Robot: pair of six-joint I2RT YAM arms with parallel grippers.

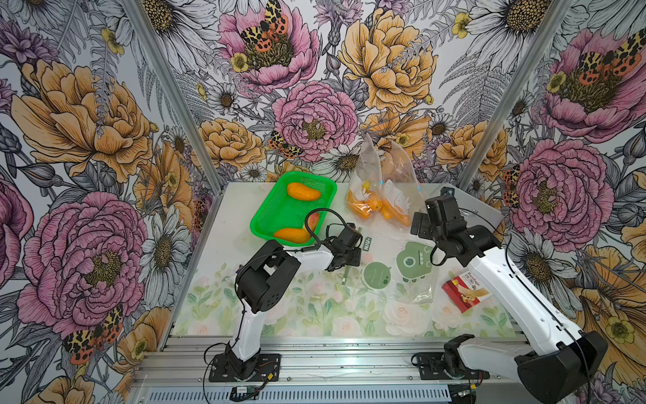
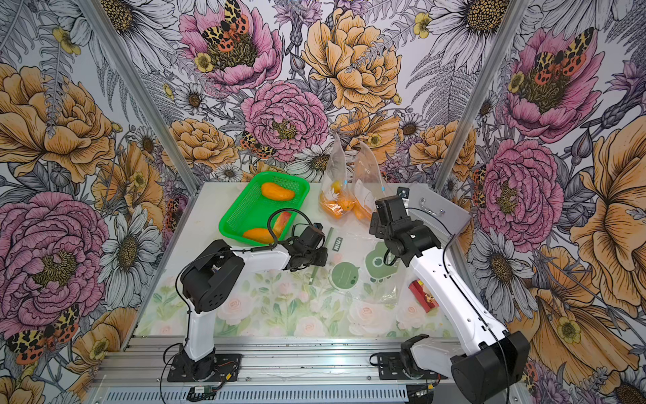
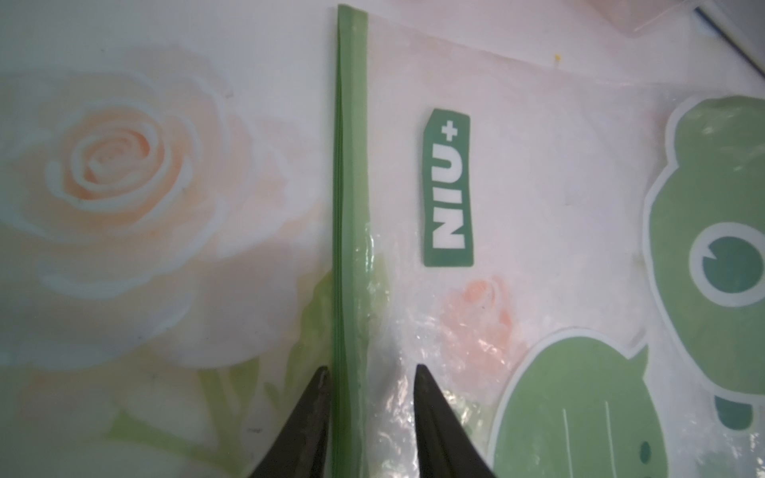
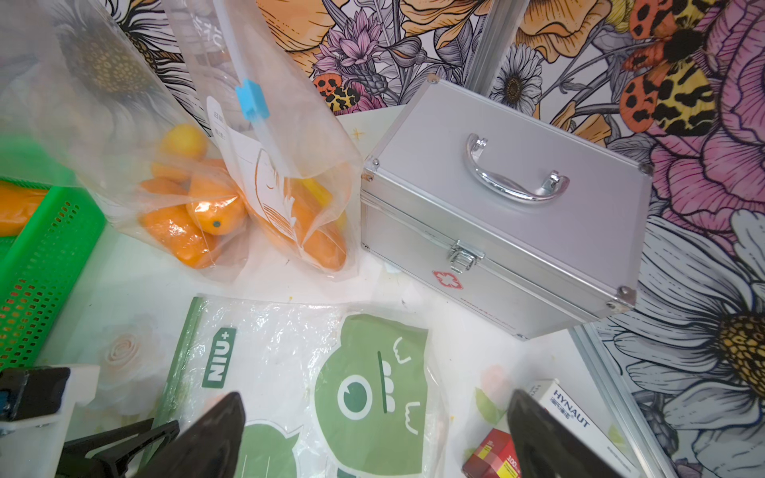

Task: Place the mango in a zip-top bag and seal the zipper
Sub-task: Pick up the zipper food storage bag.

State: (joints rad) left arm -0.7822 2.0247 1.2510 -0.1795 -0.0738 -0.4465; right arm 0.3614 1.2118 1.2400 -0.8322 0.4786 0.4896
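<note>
While the zip-top bag (image 1: 402,269) lies flat at mid-table, its green zipper strip (image 3: 350,207) is straddled by the left gripper (image 3: 369,374), whose jaws are held slightly apart, one tip against the strip's edge. The right gripper (image 4: 374,430) is held wide open above the bag. The mangoes (image 1: 303,191) are kept in the green basket (image 1: 279,210), near the zipper edge. A bandage box (image 1: 466,292) is set just beside the bag's opposite edge; bare table is seen along the near side.

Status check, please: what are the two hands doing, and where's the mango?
Left hand straddles green zipper strip, unclamped. Right hand open above the bag. Mangoes in green basket; bag flat, empty. Nothing blocking.
</note>
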